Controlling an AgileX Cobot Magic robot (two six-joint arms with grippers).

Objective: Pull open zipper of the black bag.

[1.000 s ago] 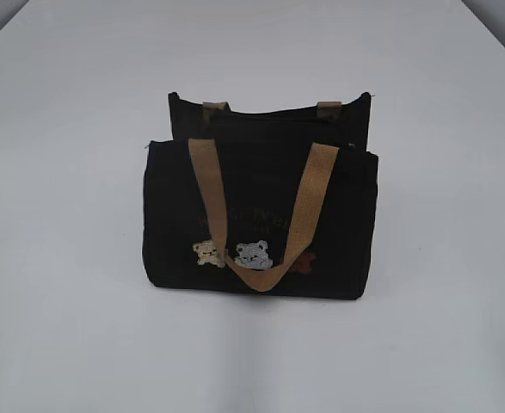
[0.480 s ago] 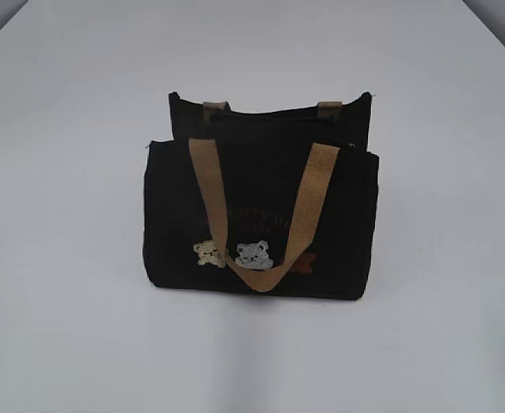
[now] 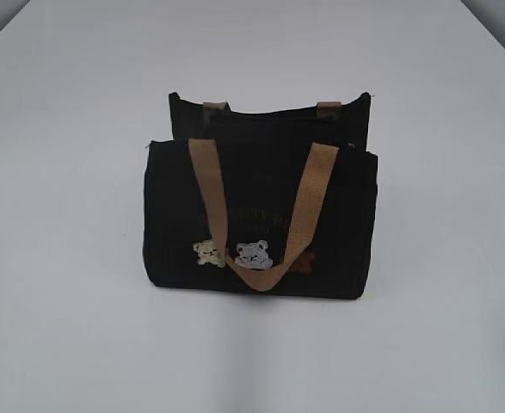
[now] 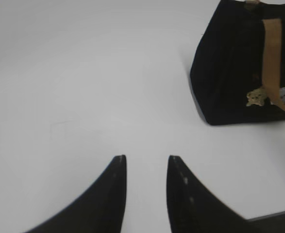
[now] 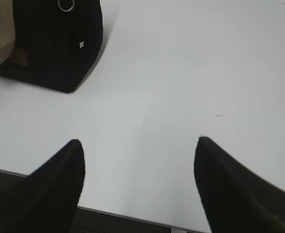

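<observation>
The black bag [image 3: 261,206] stands upright in the middle of the white table, with a tan handle [image 3: 308,211] hanging down its front over small bear patches [image 3: 254,255]. No arm shows in the exterior view. The left wrist view has the bag [image 4: 239,68] at its upper right, well away from my left gripper [image 4: 146,158], whose fingers stand a little apart with nothing between them. In the right wrist view the bag [image 5: 50,48] sits at the upper left, a metal ring [image 5: 66,6] on its end. My right gripper [image 5: 138,141] is wide open and empty over the table's near edge.
The white table [image 3: 441,327] spreads around the bag on all sides. Its near edge [image 5: 132,216] runs under my right gripper's fingers, and a corner of that edge [image 4: 273,216] shows at the lower right of the left wrist view.
</observation>
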